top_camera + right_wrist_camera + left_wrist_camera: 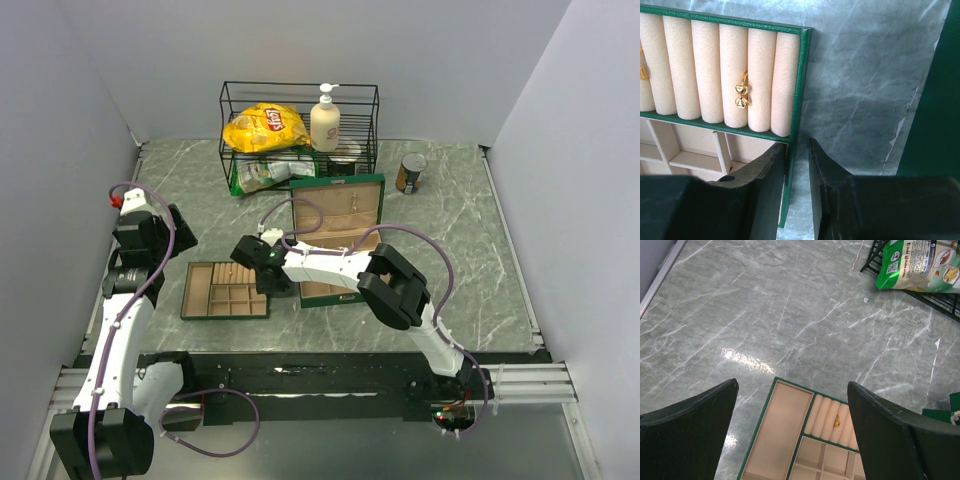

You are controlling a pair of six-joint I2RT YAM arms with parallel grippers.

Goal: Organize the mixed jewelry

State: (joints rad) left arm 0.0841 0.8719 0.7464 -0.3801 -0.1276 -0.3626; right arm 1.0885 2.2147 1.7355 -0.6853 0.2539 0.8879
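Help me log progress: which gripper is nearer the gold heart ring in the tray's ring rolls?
Right. The right gripper sits at the wall of the tray, close beside the gold heart ring. The left gripper hangs open over the tray's opposite end.

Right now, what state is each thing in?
Box: lid open.
Tray: flat on table, outside box.
Ring: tucked between tray's rolls.
Left gripper: wide open, empty.
Right gripper: jaws narrow, astride tray's wall, not clamped.
Can: upright.
Soap bottle: upright.
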